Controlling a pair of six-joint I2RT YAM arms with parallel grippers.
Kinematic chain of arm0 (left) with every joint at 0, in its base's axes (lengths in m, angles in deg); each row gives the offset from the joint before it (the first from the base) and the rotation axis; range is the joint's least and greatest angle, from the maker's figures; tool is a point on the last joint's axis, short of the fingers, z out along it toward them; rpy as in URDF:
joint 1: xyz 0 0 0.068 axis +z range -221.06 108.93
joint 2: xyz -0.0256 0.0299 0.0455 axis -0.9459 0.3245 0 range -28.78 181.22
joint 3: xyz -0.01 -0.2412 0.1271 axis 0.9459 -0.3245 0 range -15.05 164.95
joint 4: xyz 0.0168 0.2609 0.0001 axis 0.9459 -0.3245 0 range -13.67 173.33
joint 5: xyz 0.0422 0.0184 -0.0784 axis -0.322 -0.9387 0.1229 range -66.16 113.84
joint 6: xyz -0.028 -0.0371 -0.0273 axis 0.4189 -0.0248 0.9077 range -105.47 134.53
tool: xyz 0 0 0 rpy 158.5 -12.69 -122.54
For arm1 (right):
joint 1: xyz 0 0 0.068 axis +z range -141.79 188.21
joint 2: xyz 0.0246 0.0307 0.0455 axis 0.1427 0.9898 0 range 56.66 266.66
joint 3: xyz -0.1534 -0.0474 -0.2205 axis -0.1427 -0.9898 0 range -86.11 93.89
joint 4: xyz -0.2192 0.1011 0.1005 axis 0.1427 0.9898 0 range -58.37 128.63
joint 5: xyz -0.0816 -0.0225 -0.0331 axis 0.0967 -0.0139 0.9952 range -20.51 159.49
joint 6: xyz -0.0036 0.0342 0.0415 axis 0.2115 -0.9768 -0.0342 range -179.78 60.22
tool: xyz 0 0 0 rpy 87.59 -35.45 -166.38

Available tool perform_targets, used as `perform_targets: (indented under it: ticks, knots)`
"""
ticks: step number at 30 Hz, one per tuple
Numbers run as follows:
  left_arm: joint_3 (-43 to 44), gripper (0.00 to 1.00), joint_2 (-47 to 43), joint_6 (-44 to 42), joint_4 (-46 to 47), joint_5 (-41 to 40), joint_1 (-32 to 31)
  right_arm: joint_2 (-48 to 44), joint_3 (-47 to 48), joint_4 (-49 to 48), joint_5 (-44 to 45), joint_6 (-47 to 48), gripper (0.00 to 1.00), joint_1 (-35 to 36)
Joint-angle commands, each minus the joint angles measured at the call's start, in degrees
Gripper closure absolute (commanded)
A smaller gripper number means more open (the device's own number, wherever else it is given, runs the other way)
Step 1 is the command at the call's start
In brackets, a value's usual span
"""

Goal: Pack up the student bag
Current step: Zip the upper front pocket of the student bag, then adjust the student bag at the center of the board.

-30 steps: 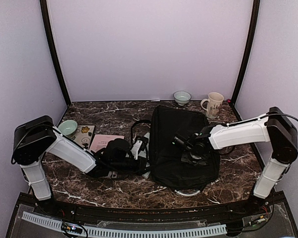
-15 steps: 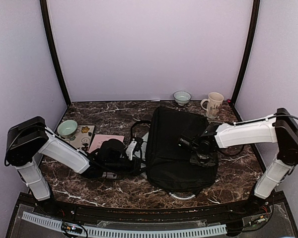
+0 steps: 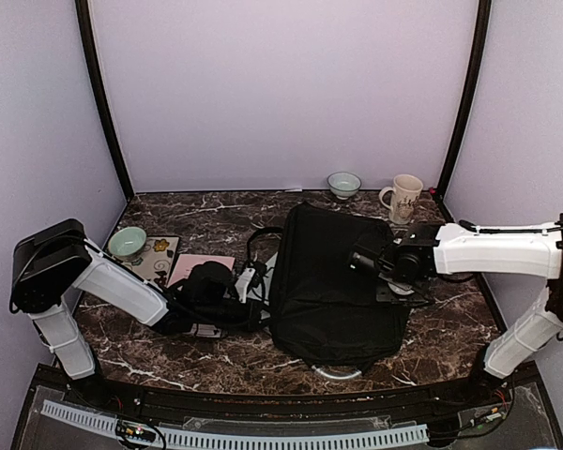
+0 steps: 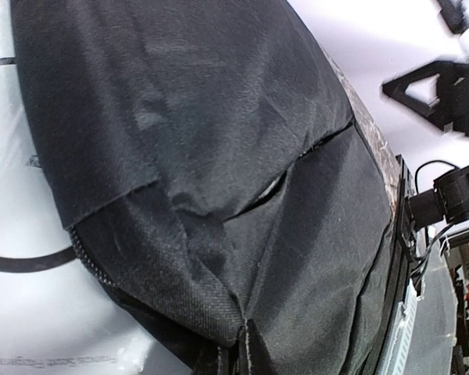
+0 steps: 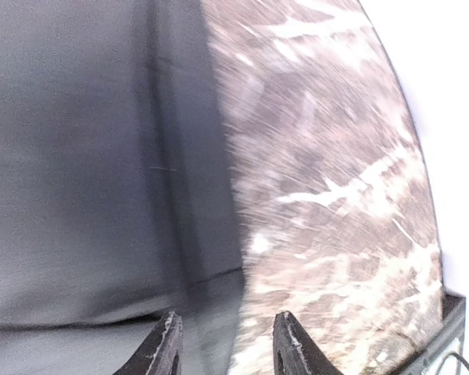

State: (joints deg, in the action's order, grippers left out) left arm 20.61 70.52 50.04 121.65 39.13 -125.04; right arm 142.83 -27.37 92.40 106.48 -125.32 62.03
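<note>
The student bag [image 3: 328, 291], big, black and soft, lies flat in the middle of the marble table. My left gripper [image 3: 247, 286] is at the bag's left edge, shut on a pinched fold of its fabric [image 4: 246, 344]; the black cloth of the bag [image 4: 219, 117] fills the left wrist view. My right gripper [image 3: 364, 258] hovers over the bag's right part, open, with nothing between its fingers. In the right wrist view that gripper [image 5: 227, 324] straddles the line between the bag [image 5: 86, 156] and the bare table [image 5: 336, 195].
A pink book [image 3: 202, 267] and a patterned flat card [image 3: 159, 258] lie left of the bag, with a teal bowl [image 3: 129, 241] beside them. A second bowl [image 3: 343, 184] and a cream mug [image 3: 402, 197] stand at the back. A white sheet [image 4: 31, 312] lies under the bag's left edge.
My right arm has drawn back to the right across the bag and its jaws have narrowed. The left arm pulled left, and the bag shifted slightly left with it.
</note>
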Motion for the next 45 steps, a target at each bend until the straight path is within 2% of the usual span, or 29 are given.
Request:
perform_targets:
  ticks: [1, 7, 16, 22, 24, 25, 26, 31, 39, 45]
  knots:
    - [1.87, 1.00, -0.25, -2.97, -6.27, -0.63, -2.31, -3.42, 6.13, -1.34, 2.88, 3.24, 0.58, 3.66]
    - [3.34, 1.00, -0.96, -5.66, -7.05, 2.13, -3.89, -5.51, 5.52, -4.26, 5.75, 2.61, 0.53, 7.07]
    - [5.03, 1.00, -3.41, -11.10, -13.04, 0.45, -4.91, -5.70, 0.62, -7.78, 8.11, 2.48, 0.44, 9.44]
    - [5.24, 1.00, -3.62, -11.68, -14.16, -0.47, -4.89, -8.19, -4.19, -9.16, 11.10, -1.74, 0.28, 9.63]
    - [5.58, 1.00, -3.08, -11.39, -14.11, -0.02, -4.93, -9.37, -6.25, -11.66, 13.04, -1.75, 0.12, 9.24]
    - [5.64, 1.00, -2.88, -11.19, -13.96, 0.34, -4.91, -9.84, -6.92, -13.15, 13.14, -0.78, 0.04, 8.55]
    - [5.54, 1.00, -2.81, -10.97, -13.79, 0.68, -4.91, -10.36, -7.37, -14.91, 12.46, 0.86, 0.00, 7.25]
    - [5.12, 1.00, -2.63, -10.36, -13.01, 1.45, -4.91, -13.30, -9.66, -25.00, 4.46, 13.34, 0.00, -3.06]
    - [4.95, 1.00, -3.09, -10.36, -13.62, -0.41, -4.91, -17.69, -13.57, -33.26, -7.20, 22.45, 0.00, -20.00]
    - [5.14, 1.00, -2.87, -10.29, -13.45, -0.08, -4.91, -16.22, -17.62, -38.85, -14.88, 25.67, 0.00, -25.90]
